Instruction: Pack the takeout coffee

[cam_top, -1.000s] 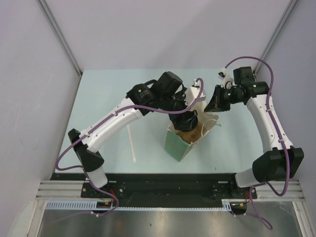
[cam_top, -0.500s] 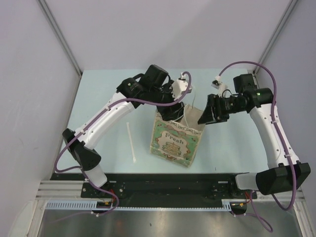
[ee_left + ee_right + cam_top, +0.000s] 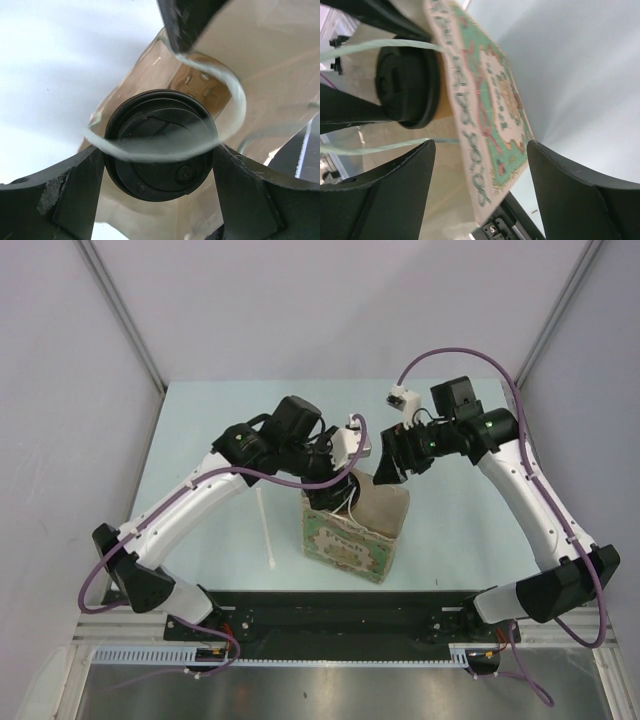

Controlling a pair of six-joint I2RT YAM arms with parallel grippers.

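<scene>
The takeout coffee [image 3: 160,145], a tan cup with a round black lid, hangs in the mouth of a green-printed paper bag [image 3: 345,540]. My left gripper [image 3: 159,150] is shut on it, one finger at each side of the lid. A pale green bag handle [image 3: 235,100] loops across the lid. In the right wrist view the lid [image 3: 407,87] shows just inside the bag's printed wall [image 3: 485,110]. My right gripper [image 3: 480,190] is open and straddles that wall without touching it. From above, the left gripper [image 3: 340,475] and right gripper [image 3: 388,468] meet over the bag's opening.
A white stir stick [image 3: 266,525] lies on the pale table [image 3: 200,430] left of the bag. The bag stands upright near the table's front edge, just beyond the black base rail [image 3: 330,605]. Grey walls close in both sides.
The bag has stayed upright. My right gripper has opened and moved left to the bag's mouth. The left arm has kept the cup in the bag's mouth.
</scene>
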